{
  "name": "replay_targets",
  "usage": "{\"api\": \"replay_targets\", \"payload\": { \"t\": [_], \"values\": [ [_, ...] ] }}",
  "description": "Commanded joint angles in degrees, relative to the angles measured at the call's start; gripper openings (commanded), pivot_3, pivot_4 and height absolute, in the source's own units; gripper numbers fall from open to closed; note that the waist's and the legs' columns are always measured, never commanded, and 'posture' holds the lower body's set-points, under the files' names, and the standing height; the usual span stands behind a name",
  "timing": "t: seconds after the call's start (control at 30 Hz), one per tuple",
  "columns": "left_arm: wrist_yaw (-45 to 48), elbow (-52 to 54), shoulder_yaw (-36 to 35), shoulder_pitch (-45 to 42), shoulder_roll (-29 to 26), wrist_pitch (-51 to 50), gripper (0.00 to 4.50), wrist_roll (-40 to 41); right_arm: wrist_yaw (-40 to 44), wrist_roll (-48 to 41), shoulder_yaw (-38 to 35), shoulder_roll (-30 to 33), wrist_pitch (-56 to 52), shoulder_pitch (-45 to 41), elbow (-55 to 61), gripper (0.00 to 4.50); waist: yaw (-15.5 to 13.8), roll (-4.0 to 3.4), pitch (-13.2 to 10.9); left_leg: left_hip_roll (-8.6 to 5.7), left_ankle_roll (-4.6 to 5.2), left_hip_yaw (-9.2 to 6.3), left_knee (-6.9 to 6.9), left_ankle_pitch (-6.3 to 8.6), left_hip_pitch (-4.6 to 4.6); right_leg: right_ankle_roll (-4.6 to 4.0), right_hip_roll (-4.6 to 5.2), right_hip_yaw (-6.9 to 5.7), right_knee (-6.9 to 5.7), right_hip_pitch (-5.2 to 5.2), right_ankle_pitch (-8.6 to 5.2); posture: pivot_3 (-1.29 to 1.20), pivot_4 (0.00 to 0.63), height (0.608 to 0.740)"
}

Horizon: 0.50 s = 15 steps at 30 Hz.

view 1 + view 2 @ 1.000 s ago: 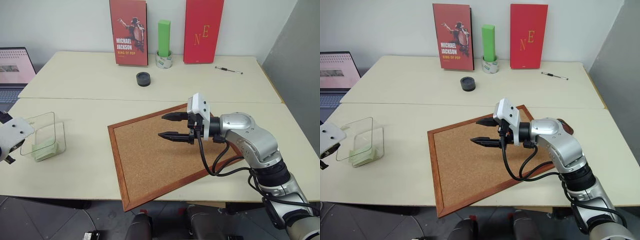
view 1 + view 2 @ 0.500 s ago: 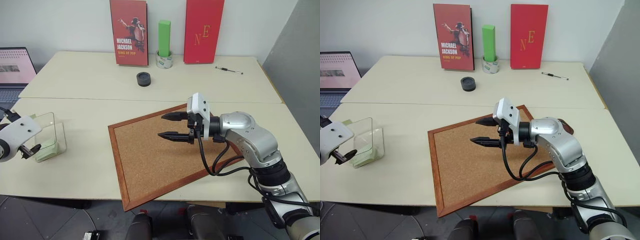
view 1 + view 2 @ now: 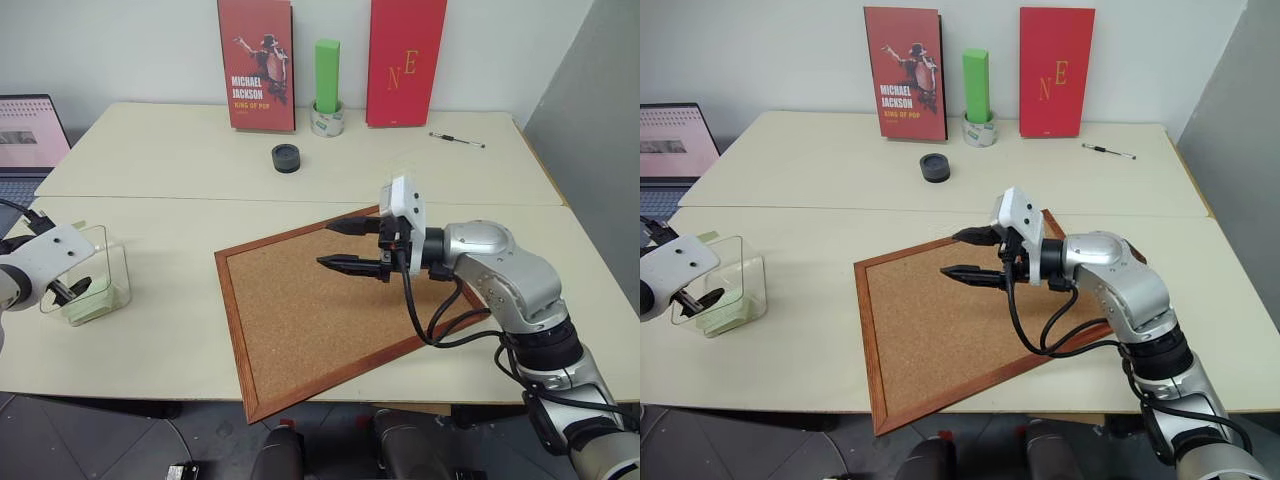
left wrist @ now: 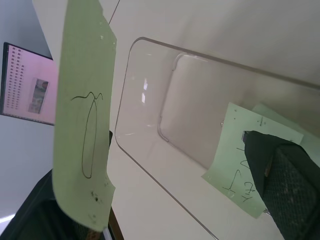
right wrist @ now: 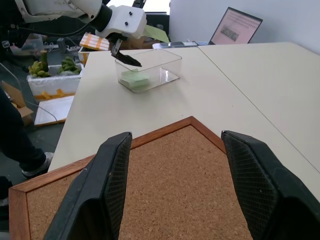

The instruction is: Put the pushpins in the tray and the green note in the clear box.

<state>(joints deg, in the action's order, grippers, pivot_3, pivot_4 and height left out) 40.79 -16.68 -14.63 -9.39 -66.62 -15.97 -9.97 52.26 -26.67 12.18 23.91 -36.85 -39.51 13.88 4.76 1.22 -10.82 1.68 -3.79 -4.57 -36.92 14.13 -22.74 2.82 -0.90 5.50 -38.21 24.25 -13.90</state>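
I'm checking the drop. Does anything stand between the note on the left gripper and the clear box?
Nothing visible does. The green note clings to one finger of the open left gripper, beside the clear box's open top.

tables: two cream tables [image 3: 150, 150] pushed together, seam running across
back table: black round puck [image 3: 287, 158], tape roll [image 3: 327, 121] with a green block [image 3: 328, 76] standing in it, two red books [image 3: 257, 64] upright by the wall, a pen [image 3: 457, 140] – far right
front table: corkboard [image 3: 320, 310] lying askew, clear box [image 3: 95, 275] near the left edge
left: laptop [image 3: 30, 135] – partly cut off
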Motion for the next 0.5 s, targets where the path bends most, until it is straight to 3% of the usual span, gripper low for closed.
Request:
{"api": "replay_targets", "payload": {
  "t": [0.03, 0.5],
  "values": [
    [3.5, 0.1, -4.8, -0.7, -2.2, -2.8, 4.48, 4.3, -0.4, -2.0, -2.1, 0.1, -0.6, -1.1, 2.8, 3.03, 0.0, 0.0, 0.0, 0.0, 0.0, 0.0, 0.0, 0.0, 0.0, 0.0, 0.0, 0.0, 0.0, 0.0, 0.0, 0.0, 0.15, 0.74],
    [15.9, 0.2, -7.3, 3.9, -4.5, -4.7, 4.48, 12.6, -1.4, -3.8, -3.4, 0.1, -2.3, -1.8, 3.1, 3.03, 0.0, 0.0, 0.0, 0.0, 0.0, 0.02, 0.0, 0.0, 0.01, -0.01, 0.0, 0.02, 0.0, 0.01, -0.01, 0.0, 0.15, 0.74]
  ]
}}
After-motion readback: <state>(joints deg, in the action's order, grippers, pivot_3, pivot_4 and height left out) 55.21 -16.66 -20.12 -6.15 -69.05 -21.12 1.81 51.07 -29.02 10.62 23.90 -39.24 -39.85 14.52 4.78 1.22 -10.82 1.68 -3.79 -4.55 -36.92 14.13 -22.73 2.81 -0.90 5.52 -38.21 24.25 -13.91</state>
